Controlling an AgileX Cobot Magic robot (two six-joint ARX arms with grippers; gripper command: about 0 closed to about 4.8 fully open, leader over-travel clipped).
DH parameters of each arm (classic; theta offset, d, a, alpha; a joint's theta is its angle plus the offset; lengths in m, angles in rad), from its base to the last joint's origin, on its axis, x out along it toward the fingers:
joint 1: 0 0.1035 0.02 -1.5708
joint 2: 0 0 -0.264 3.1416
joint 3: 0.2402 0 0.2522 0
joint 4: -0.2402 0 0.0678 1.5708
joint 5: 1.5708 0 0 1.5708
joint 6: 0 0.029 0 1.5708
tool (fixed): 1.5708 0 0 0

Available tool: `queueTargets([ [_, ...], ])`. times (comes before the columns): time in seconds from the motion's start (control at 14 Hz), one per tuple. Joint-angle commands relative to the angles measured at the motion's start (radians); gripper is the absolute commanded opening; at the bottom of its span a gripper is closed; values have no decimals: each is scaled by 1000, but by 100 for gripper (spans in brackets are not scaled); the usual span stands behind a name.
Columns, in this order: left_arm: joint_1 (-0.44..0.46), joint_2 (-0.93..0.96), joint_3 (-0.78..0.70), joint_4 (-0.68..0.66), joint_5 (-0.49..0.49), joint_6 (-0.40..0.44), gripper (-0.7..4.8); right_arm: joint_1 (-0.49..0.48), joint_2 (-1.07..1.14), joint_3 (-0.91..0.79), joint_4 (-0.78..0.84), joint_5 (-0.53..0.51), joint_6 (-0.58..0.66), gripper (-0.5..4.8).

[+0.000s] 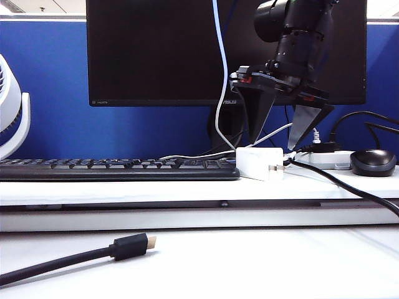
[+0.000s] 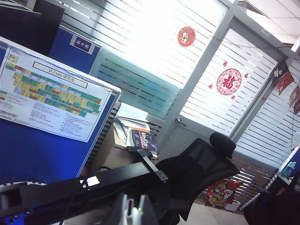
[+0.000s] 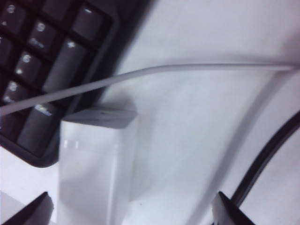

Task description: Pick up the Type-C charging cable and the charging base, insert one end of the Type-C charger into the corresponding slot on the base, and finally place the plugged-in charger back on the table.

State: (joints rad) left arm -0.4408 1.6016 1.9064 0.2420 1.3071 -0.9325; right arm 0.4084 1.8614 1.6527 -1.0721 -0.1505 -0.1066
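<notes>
Right gripper [image 1: 283, 134] jaws spread wide, hovering above charging base [image 1: 259, 163] on tabletop ledge [image 1: 124, 190]; left gripper [image 2: 131, 213] jaws clenched on white cable; red paper "福" cutout [image 2: 228, 81] on window

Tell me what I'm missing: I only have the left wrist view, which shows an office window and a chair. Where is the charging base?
Observer: The charging base sits on the raised ledge of the table, at the right end of the keyboard.
Operator: Is a hand near it?
Observer: The right hand hangs just above it, fingers wide open and pointing down, one on each side.
Operator: And the Type-C charging cable?
Observer: A thin white cable, likely the Type-C charging cable, runs over the keyboard's corner behind the base.
Operator: The left hand?
Observer: The left hand appears only in your view, shut on the white cable.
</notes>
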Motion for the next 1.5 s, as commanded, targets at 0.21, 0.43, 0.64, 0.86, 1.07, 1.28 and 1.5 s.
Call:
queueTargets([
  [0.21,0,-4,5,5,3,-2,-6,6,-4,4,9,-80,2,435],
  [0.43,0,-4,5,5,3,-2,-6,13,-1,4,5,-81,2,273],
  [0.64,0,-4,5,6,3,-2,-6,30,17,4,2,-129,2,341],
  [0.86,0,-4,5,5,5,-3,-6,31,34,4,-2,-84,2,182],
  [1.07,0,-4,5,5,11,-3,-6,-13,33,6,-23,-358,-5,53],
  [1.28,0,-4,5,5,16,-6,-6,-88,42,6,-22,-363,-1,54],
  [1.5,0,-4,5,5,17,-10,-6,-90,99,5,-31,-265,-9,53],
])
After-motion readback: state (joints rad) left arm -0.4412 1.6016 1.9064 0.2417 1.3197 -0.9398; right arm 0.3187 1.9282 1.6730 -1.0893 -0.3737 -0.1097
